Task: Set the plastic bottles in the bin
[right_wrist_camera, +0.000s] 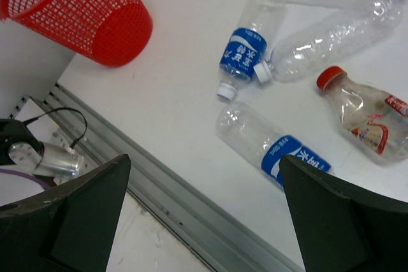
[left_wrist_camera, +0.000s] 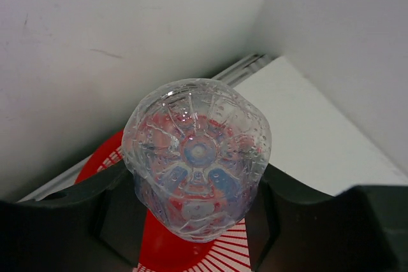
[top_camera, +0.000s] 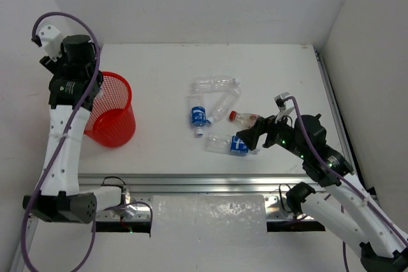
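**Left arm.** The left gripper is closed on a clear plastic bottle. The bottle is clamped by its body between both fingers, and its ribbed base is turned toward the wrist camera. Whether it carries a label cannot be told. In the left wrist view the red mesh of the bin is seen directly beyond the bottle. In the top view the arm is raised over the bin, which stands upright at the 9 o'clock side of the table.

**Right arm.** The right gripper is spread wide and nothing is held in it. It is positioned above the table at the 4 o'clock side of the bottle group.

**Bottles on the table.** Five bottles lie on their sides near the table centre, well apart from the bin.
- The upper unlabelled bottle lies crosswise at 12 o'clock of the group.
- The slanted unlabelled bottle lies just below it, with its cap end directed toward 7 o'clock.
- The first blue-labelled bottle is located at 9 o'clock, with its white cap directed toward 6 o'clock, close to the slanted bottle's cap.
- The red-capped bottle is located at 3 o'clock, with its cap directed toward 9 o'clock.
- The second blue-labelled bottle lies crosswise at 6 o'clock, just beside the right gripper.
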### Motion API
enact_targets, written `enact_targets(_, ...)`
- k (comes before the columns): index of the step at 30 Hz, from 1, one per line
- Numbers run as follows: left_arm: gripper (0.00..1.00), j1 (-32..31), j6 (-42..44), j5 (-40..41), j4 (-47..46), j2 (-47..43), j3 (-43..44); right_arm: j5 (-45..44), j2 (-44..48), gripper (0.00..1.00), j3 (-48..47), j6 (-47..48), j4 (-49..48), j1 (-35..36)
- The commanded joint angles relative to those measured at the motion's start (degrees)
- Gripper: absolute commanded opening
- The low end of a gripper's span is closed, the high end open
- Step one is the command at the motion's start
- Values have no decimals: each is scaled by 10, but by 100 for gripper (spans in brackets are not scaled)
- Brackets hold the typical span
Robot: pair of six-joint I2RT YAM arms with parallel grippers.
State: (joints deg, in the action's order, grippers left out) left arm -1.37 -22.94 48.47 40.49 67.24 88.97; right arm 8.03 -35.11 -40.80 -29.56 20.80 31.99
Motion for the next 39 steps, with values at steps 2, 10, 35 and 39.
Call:
enact_targets(2, 7, 52, -1, -18, -21, 22, -27, 9, 25, 99, 17, 2, 2, 1)
enact_targets(10, 98, 51, -25, -113, -19, 0, -74, 24, -41, 99, 24, 58, -1, 1)
enact_targets(35, 100, 49, 39, -710, -16, -406, -351, -163, -491, 50, 17, 322, -111, 184)
enact_targets(39, 100, 49, 20, -803, -42, -425, -396, -137, -418, 39, 38, 250, -125, 226)
